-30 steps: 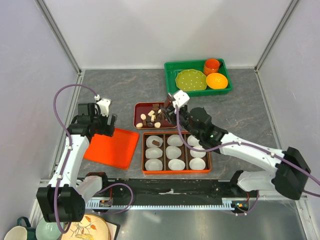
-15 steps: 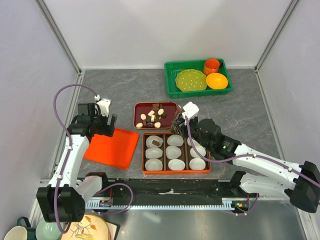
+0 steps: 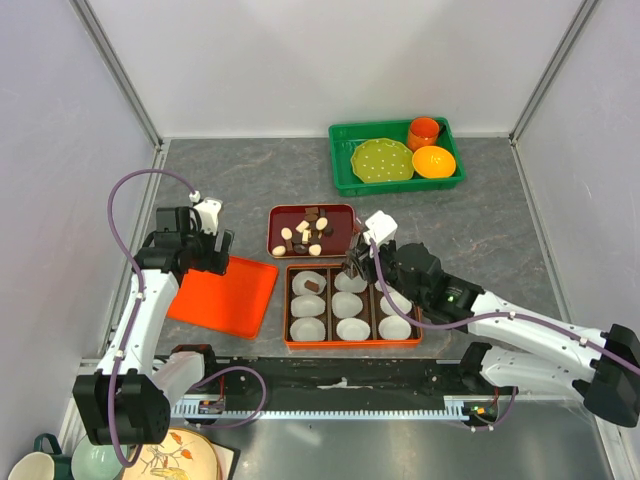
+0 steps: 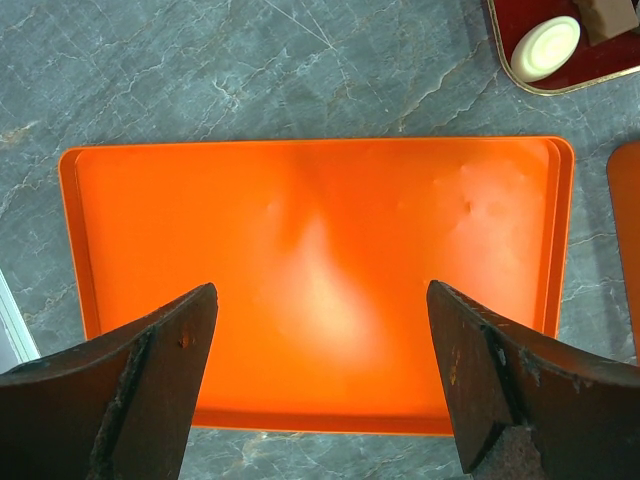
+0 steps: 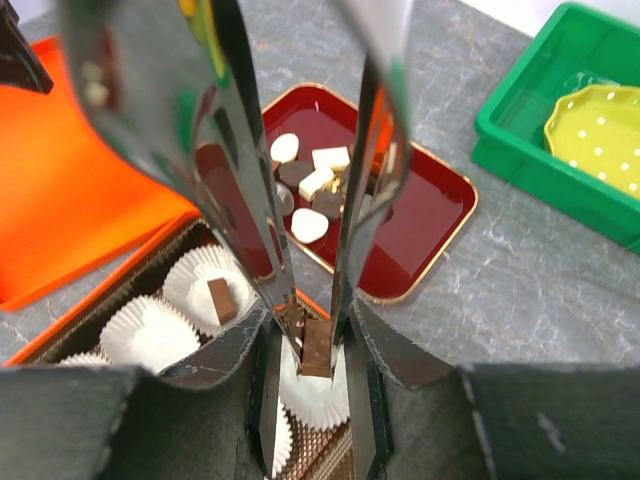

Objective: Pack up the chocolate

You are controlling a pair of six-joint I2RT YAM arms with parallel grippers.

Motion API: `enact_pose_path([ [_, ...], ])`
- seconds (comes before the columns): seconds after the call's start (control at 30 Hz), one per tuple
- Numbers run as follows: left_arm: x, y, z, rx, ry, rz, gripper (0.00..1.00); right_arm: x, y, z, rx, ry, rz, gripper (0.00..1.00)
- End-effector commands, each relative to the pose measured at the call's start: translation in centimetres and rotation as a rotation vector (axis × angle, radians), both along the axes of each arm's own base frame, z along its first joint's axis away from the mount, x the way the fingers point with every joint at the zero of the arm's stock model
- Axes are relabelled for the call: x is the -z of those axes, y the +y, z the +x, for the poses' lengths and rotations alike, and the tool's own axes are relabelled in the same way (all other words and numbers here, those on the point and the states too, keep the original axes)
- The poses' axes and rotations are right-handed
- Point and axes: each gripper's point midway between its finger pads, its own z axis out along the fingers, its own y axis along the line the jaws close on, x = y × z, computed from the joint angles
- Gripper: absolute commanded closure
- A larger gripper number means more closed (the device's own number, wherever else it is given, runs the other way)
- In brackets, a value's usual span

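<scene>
My right gripper [image 5: 313, 348] is shut on metal tongs whose tips hold a dark brown chocolate cube [image 5: 316, 345], which hangs just above a white paper cup [image 5: 322, 398] in the orange box [image 3: 350, 343]. In the top view this gripper [image 3: 356, 263] is over the box's far middle cup. Another brown chocolate [image 5: 222, 298] lies in the far left cup. Several brown and cream chocolates [image 3: 303, 233] lie in the dark red tray [image 3: 282, 216] behind the box. My left gripper [image 4: 320, 385] is open over a bare orange tray [image 4: 320, 250], with nothing between its fingers.
A green bin [image 3: 342, 170] at the back right holds a yellow-green plate [image 3: 381, 160], an orange cup [image 3: 424, 131] and an orange bowl [image 3: 433, 161]. Grey walls close in the table on three sides. Dishes [image 3: 100, 462] sit at the near left corner.
My right gripper has moved from over the red tray toward me and lower, carrying the brown chocolate to above the box's far middle cup. The left arm has not moved.
</scene>
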Motion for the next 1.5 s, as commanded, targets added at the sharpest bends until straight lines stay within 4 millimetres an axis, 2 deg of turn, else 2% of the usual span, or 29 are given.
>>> enact_pose_path([
  [0.0, -1.5, 0.2, 0.6, 0.024, -0.049, 0.026, 0.08, -0.3, -0.4, -0.2, 0.023, 0.001, 0.034, 0.63],
  [0.27, -1.9, 0.3, 0.7, 0.024, -0.058, 0.033, 0.08, -0.6, 0.3, -0.1, 0.016, -0.002, 0.054, 0.5],
  [0.4, -1.7, 0.4, 0.6, 0.021, -0.054, 0.037, 0.08, -1.1, 0.5, -0.2, 0.009, -0.007, 0.068, 0.5],
  [0.57, -1.9, 0.4, 0.6, 0.019, -0.058, 0.037, 0.08, -3.9, 0.8, -0.1, 0.003, -0.055, 0.121, 0.53],
  [0.6, -1.9, 0.4, 0.7, 0.022, -0.058, 0.035, 0.08, -5.1, 1.1, 0.0, 0.0, -0.07, 0.14, 0.54],
  [0.67, -1.9, 0.3, 0.7, 0.02, -0.059, 0.033, 0.08, -5.9, 1.7, 0.5, 0.0, -0.089, 0.143, 0.55],
  [0.7, -1.8, 0.3, 0.7, 0.021, -0.055, 0.03, 0.08, -7.2, 1.9, 0.9, 0.005, -0.109, 0.162, 0.55],
  [0.73, -1.7, 0.2, 0.7, 0.019, -0.055, 0.025, 0.08, -7.2, 2.5, 1.3, 0.009, -0.111, 0.156, 0.57],
  [0.8, -1.6, 0.2, 0.6, 0.016, -0.05, 0.022, 0.07, -9.1, 2.8, 2.4, 0.043, -0.16, 0.177, 0.58],
  [0.83, -1.7, 0.2, 0.7, 0.018, -0.053, 0.021, 0.07, -8.5, 3.6, 3.1, 0.05, -0.155, 0.161, 0.58],
  [0.9, -1.8, 0.3, 0.7, 0.013, -0.057, 0.024, 0.07, -10.1, 4.2, 4.6, 0.092, -0.2, 0.169, 0.58],
  [0.93, -1.9, 0.3, 0.8, 0.012, -0.063, 0.024, 0.07, -8.6, 5.1, 5.7, 0.101, -0.186, 0.132, 0.59],
  [1.13, -2.2, 0.4, 1.0, 0.014, -0.076, 0.033, 0.07, -7.4, 9.6, 10.2, 0.066, -0.169, 0.141, 0.61],
  [1.17, -2.1, 0.4, 1.0, 0.012, -0.074, 0.035, 0.07, -8.5, 10.4, 10.8, 0.06, -0.184, 0.171, 0.61],
  [1.2, -2.0, 0.5, 1.0, 0.01, -0.073, 0.039, 0.07, -7.2, 11.3, 11.5, 0.044, -0.167, 0.153, 0.6],
  [1.23, -2.1, 0.5, 1.1, 0.007, -0.074, 0.039, 0.07, -7.0, 11.8, 12.0, 0.038, -0.164, 0.157, 0.59],
  [1.27, -2.1, 0.5, 1.1, 0.007, -0.074, 0.039, 0.07, -7.8, 12.5, 12.4, 0.03, -0.174, 0.174, 0.59],
  [1.3, -2.2, 0.6, 1.1, 0.006, -0.074, 0.039, 0.07, -6.3, 13.6, 12.7, -0.001, -0.157, 0.155, 0.58],
  [1.43, -2.8, 0.5, 1.1, 0.001, -0.087, 0.031, 0.07, -4.6, 16.1, 13.8, -0.052, -0.137, 0.14, 0.51],
  [1.47, -2.7, 0.5, 1.1, -0.001, -0.084, 0.034, 0.07, -5.0, 16.7, 14.1, -0.06, -0.141, 0.147, 0.5],
])
